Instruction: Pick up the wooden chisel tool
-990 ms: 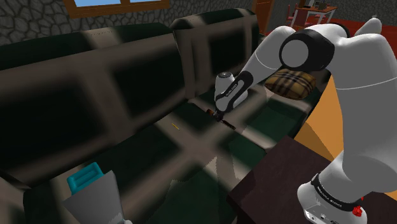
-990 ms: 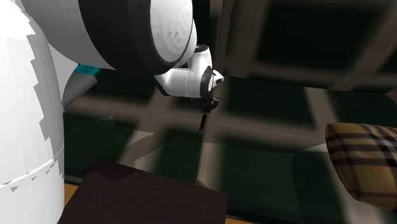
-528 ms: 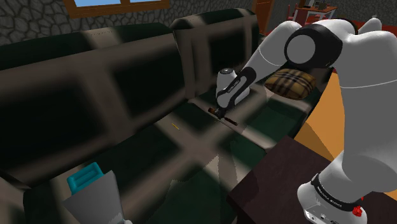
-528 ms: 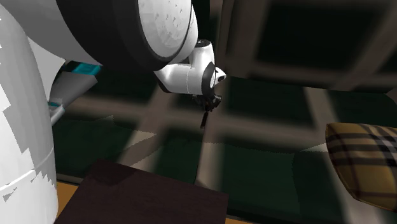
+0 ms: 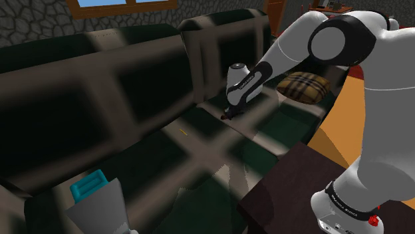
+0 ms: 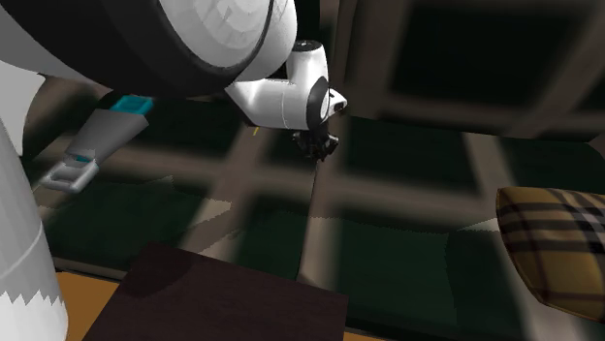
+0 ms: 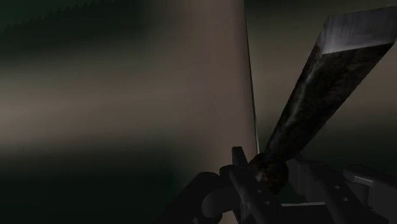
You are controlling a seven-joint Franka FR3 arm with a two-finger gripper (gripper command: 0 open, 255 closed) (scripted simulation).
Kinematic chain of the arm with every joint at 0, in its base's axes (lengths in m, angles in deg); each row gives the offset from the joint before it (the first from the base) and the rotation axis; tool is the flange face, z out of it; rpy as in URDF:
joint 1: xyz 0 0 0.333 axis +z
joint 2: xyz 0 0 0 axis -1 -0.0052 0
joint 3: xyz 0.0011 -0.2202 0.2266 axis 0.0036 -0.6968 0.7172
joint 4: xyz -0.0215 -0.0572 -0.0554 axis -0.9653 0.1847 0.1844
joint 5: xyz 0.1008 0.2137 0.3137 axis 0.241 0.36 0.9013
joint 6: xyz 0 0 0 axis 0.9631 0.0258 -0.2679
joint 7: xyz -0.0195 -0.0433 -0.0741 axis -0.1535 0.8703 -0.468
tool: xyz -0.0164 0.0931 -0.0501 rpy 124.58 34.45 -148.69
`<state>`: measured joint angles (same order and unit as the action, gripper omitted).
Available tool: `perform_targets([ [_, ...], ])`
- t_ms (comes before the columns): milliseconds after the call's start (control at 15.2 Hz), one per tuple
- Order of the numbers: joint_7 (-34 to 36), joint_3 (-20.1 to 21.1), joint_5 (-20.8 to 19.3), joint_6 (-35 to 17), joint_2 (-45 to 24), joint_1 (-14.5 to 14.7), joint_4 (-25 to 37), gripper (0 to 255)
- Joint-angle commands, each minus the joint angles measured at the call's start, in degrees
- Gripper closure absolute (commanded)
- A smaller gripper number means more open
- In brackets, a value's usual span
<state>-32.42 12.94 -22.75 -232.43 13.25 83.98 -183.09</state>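
Note:
The chisel (image 7: 318, 102) has a dark handle and a flat grey blade end, and it juts out slantwise from between my fingers (image 7: 245, 184). My black gripper (image 5: 228, 112) is shut on it and hangs just above the dark green checked sofa seat (image 5: 199, 143), near the backrest. In the second exterior view the gripper (image 6: 315, 147) holds the chisel (image 6: 312, 177) hardly to be made out at the dark fingers, clear of the cushion.
A tan plaid pillow (image 5: 302, 86) lies on the seat beyond the gripper. A teal-and-grey object (image 5: 90, 187) rests at the seat's near end. A dark side table (image 5: 292, 193) stands beside the stand. The sofa backrest (image 5: 133, 80) rises close behind the gripper.
The arm has risen and drawn back slightly, lifting the gripper and the chisel up off the sofa seat. The fingers stay shut on it.

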Motion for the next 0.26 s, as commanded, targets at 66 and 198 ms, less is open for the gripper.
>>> perform_targets([
  [66,-0.3,0.1,0.2,1.6,2.1,-0.1,-0.5,255],
  [198,-0.3,0.2,0.2,1.7,2.2,-0.1,-0.5,255],
])
